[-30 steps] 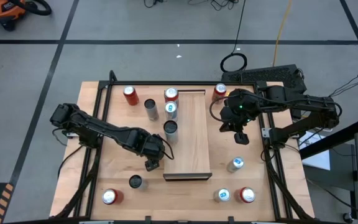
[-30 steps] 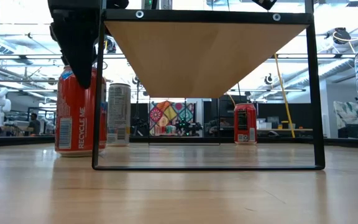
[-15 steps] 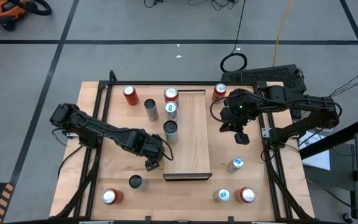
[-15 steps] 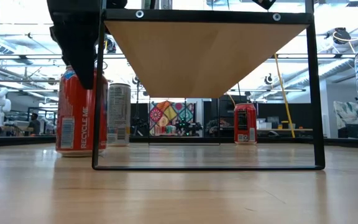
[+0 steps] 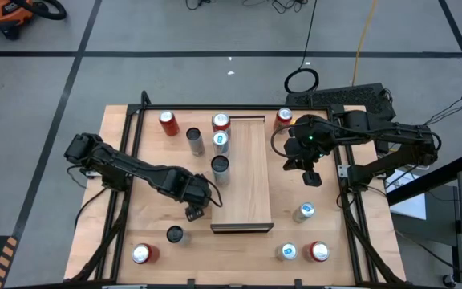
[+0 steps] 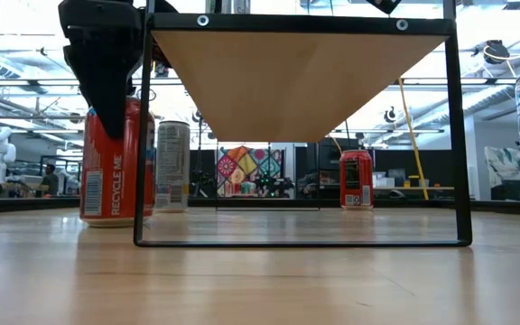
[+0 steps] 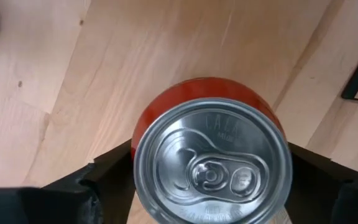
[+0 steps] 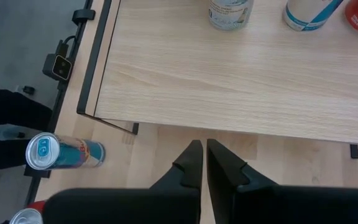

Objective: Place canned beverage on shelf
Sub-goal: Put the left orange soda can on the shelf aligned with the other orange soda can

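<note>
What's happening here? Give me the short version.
The left gripper sits around a red can standing on the table, just left of the shelf; its jaws flank the can, though whether they grip it cannot be told. The shelf already carries cans along its left side. The right gripper waits shut, off the shelf's right side. More cans stand around the table.
</note>
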